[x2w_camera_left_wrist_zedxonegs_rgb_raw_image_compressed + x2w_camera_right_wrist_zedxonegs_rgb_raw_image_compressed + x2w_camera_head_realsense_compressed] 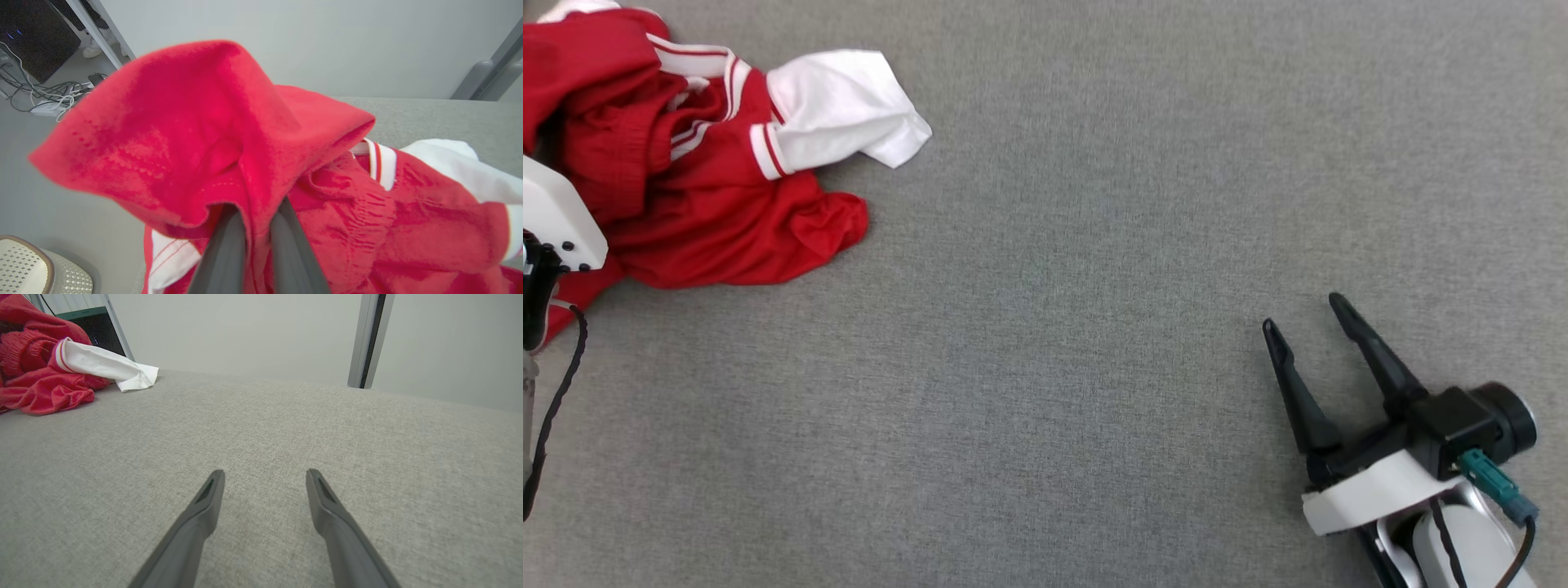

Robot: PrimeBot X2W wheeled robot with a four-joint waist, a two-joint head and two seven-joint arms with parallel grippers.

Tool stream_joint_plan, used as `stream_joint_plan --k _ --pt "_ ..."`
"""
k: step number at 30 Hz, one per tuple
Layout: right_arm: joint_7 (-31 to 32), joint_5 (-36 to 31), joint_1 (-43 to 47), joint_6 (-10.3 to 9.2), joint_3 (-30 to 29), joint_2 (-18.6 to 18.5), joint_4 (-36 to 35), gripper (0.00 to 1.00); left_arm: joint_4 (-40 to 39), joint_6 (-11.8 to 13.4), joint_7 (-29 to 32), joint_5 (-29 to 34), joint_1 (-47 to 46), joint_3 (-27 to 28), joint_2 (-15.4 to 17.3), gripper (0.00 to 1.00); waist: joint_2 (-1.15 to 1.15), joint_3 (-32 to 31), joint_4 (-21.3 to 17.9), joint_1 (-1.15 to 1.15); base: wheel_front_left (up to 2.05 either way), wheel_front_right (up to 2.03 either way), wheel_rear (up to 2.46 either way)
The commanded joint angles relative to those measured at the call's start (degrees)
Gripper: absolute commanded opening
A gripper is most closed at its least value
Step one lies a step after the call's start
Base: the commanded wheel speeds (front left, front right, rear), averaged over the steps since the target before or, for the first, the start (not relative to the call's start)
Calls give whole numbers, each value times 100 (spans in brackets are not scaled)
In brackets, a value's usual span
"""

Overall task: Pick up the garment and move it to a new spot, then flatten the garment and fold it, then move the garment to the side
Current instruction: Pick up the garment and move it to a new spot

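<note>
A crumpled red cloth garment (711,196) with white sleeves and striped red-and-white cuffs lies in a heap on the far left part of the flat grey woven fabric surface (1054,343). One white sleeve (845,106) spreads out from the heap toward the middle of the surface. In the left wrist view the left gripper (257,220) has its two dark fingers pressed close together, and a fold of the red cloth is pinched between them. This fold stands up above the rest of the garment. The right gripper (1304,314) is well apart from the garment, at the near right, low over the grey fabric. Its two fingers (204,498) are spread wide and hold nothing. Beyond the edge of the surface, some tangled cables (49,96) lie on the floor.
</note>
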Motion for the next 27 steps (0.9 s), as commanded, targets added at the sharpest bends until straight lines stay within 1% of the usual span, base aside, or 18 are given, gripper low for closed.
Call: stream_joint_plan --k 1,4,7,11,13,18,21,24,27 --pt "9 35 105 -1 -26 -5 62 100 -63 4 -57 14 53 -13 23 0 0 -231 12 0 0 0 0" --pt "4 87 257 -1 -77 105 71 100 -376 4 -281 -74 213 -94 46 0 0 -560 44 0 0 0 0" --pt "4 133 452 -1 -124 207 100 100 -976 4 -308 -255 445 -209 52 0 0 -890 51 0 0 0 0" --pt "4 185 665 -1 -168 307 117 100 -2216 4 -76 -480 946 -308 63 0 0 -1298 -26 0 0 0 0" --pt "5 198 748 -1 -187 341 117 100 -2982 82 122 -583 1286 -341 3 0 0 -1456 -107 0 0 0 0" --pt "5 247 888 -1 -198 403 80 100 -5116 435 762 -905 2211 -569 -304 0 0 -1676 -405 0 0 0 0" --pt "5 261 903 -1 -191 426 53 100 -6124 614 1108 -1102 2692 -887 -580 0 0 -1718 -670 0 0 0 0" --pt "5 280 873 -1 -243 441 -3 100 -6702 722 1405 -1327 3058 -1353 -968 0 0 -1683 -985 0 0 0 0" --pt "4 303 823 -1 -253 461 -56 100 -6717 822 1548 -1429 3304 -1671 -1190 0 0 -1621 -1373 0 0 0 0"
